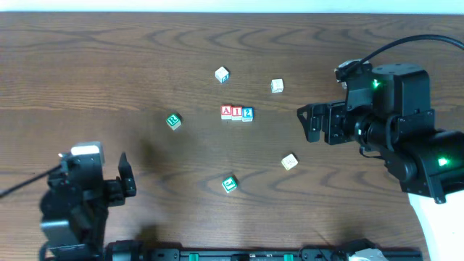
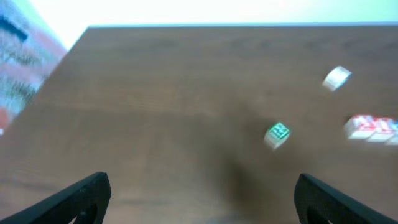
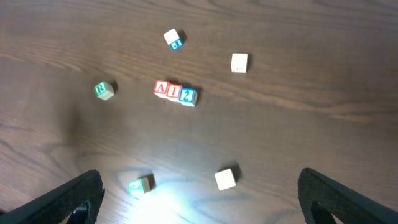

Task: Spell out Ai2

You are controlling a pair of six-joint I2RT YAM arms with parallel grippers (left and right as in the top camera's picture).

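Note:
Three blocks stand touching in a row mid-table: a red A block (image 1: 226,111), a red I block (image 1: 236,112) and a blue 2 block (image 1: 247,113). The right wrist view shows them too, the A block (image 3: 161,88), the I block (image 3: 174,91) and the 2 block (image 3: 188,95). The left wrist view shows the row blurred (image 2: 373,126). My right gripper (image 1: 305,122) is open and empty, right of the row. My left gripper (image 1: 125,176) is open and empty at the front left.
Loose blocks lie around the row: a green one (image 1: 172,121) to the left, a green one (image 1: 229,184) in front, a white-and-blue one (image 1: 222,74) behind, a pale one (image 1: 277,85) at the back right, a pale one (image 1: 289,161) at the front right.

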